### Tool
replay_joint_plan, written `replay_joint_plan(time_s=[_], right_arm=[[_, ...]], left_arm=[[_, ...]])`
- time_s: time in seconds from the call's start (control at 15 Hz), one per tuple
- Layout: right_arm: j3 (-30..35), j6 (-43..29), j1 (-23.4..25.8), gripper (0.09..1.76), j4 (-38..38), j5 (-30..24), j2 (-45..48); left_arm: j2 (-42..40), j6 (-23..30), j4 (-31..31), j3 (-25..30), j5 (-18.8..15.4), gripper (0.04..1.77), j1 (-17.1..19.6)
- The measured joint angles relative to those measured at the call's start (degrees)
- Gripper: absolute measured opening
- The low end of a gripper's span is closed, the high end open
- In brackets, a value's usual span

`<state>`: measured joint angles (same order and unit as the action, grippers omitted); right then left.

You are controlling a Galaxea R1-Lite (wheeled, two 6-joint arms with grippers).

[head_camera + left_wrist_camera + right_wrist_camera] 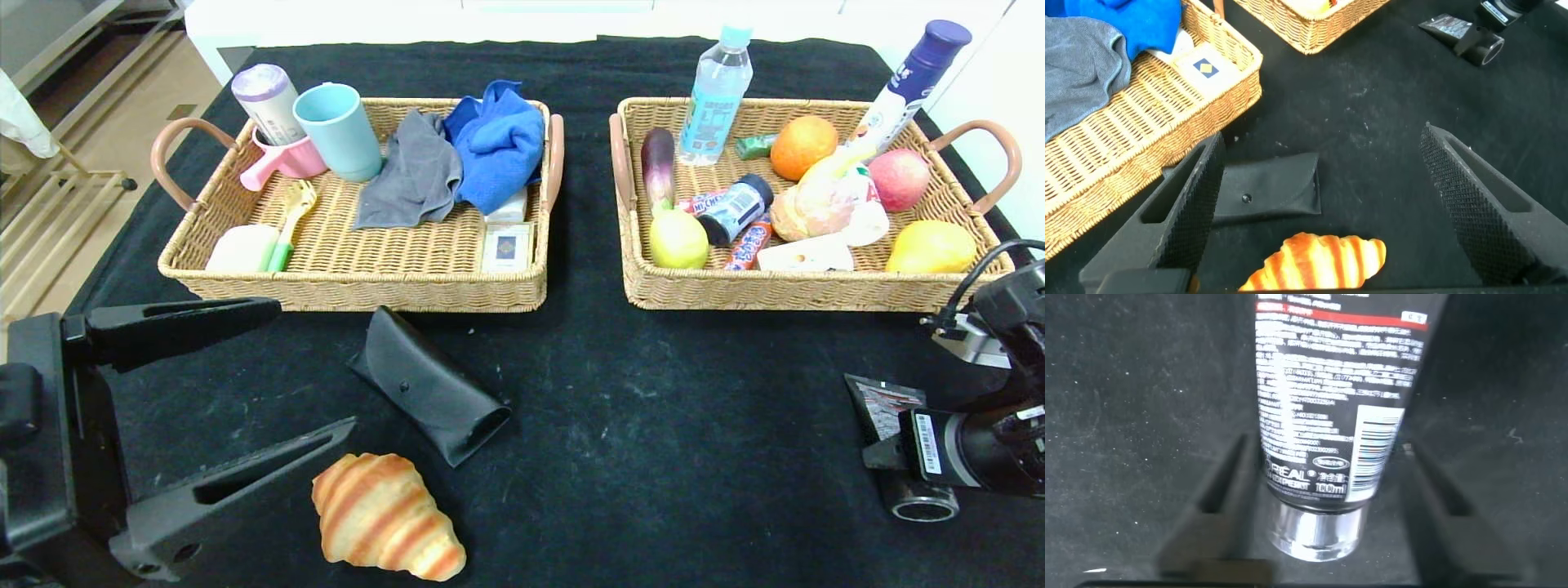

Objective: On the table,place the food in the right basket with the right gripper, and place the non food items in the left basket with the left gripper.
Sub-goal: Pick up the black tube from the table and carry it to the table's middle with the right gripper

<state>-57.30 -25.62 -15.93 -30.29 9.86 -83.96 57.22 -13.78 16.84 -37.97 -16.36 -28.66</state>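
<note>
Nearest us, our left gripper (314, 367) hung with its jaws spread wide above the striped, crescent croissant (384, 516) and the smooth black glasses case (430, 384). Our right gripper (1323, 498) straddled, unclenched, a glossy black tube (1331, 400), silver cap toward us.

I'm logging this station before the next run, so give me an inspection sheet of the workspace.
Surface: black cloth table, dusty marks.
Job's things: croissant, black case and black tube lie loose; left basket and right basket both filled.
Clutter: nothing seen.
Grippers: left gripper open, near the croissant and case; right gripper open astride the tube.
Cables: black cable on right arm.
Surroundings: floor and shelving at left.
</note>
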Motion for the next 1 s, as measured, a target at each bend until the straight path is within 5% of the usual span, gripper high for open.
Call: replay_joint_plan(time_s=[0.2,1.0], right_arm=[[0.1,0.0,0.0,0.81,0.0,0.1,0.0],[-0.2,0.3,-0.3,0.81,-0.2,0.0,1.0]], left_arm=[[0.0,0.0,0.0,0.0,0.0,1.72,0.0],[0.0,-0.6,0.2,0.6,0.0,1.72,-0.8]])
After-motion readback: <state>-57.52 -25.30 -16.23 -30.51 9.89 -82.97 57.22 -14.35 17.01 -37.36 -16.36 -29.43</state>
